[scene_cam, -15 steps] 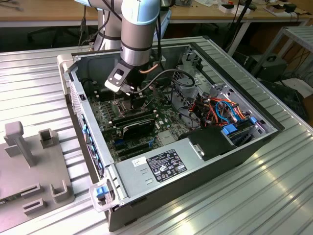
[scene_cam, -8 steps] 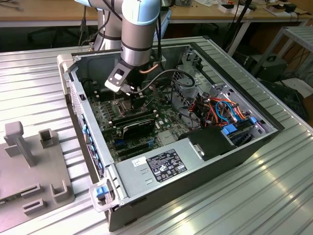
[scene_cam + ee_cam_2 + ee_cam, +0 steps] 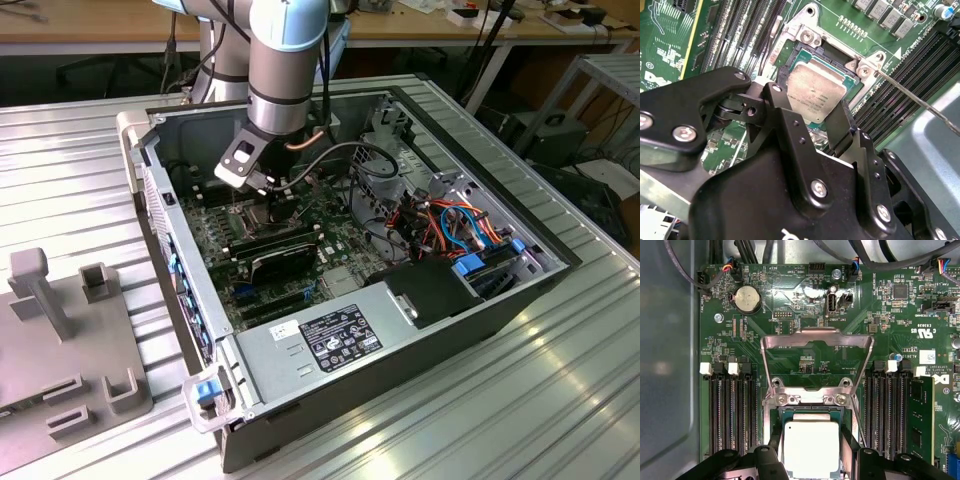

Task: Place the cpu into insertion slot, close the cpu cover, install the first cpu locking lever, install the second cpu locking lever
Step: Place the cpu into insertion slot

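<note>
The arm [image 3: 285,60] reaches straight down into an open computer case [image 3: 190,300], with its gripper [image 3: 811,442] low over the green board [image 3: 335,245]. Its fingers [image 3: 842,127] are closed against two opposite edges of the cpu [image 3: 815,95], which sits in the insertion slot [image 3: 802,50]. The cpu cover [image 3: 817,336] stands raised on its hinge. The case lies on a ribbed metal table [image 3: 520,400], with a grey holder [image 3: 60,330] on the exterior view's left and wooden desks [image 3: 100,20] beyond.
</note>
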Motion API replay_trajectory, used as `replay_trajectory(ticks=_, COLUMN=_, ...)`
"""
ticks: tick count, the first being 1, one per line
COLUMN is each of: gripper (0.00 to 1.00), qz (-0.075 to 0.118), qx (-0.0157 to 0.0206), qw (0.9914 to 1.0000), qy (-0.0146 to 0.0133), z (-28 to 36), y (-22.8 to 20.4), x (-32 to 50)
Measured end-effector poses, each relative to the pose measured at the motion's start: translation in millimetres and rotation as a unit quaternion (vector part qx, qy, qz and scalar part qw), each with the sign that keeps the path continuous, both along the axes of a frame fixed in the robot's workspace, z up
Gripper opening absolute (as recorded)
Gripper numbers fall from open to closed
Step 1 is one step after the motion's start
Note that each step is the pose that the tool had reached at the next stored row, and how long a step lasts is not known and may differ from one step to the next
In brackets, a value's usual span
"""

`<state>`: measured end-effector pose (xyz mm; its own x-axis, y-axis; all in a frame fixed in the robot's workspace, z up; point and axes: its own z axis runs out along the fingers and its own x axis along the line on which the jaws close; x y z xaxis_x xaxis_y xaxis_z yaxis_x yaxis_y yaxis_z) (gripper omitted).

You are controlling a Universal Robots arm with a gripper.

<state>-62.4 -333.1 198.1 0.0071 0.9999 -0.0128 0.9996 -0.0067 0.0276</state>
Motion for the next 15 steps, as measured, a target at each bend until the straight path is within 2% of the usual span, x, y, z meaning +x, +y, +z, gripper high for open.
replay_trajectory(ticks=15, gripper=0.55, qz=-0.001, qx=-0.0001, qw=1.0, qy=0.0, z=-0.2, y=0.0, x=1.8)
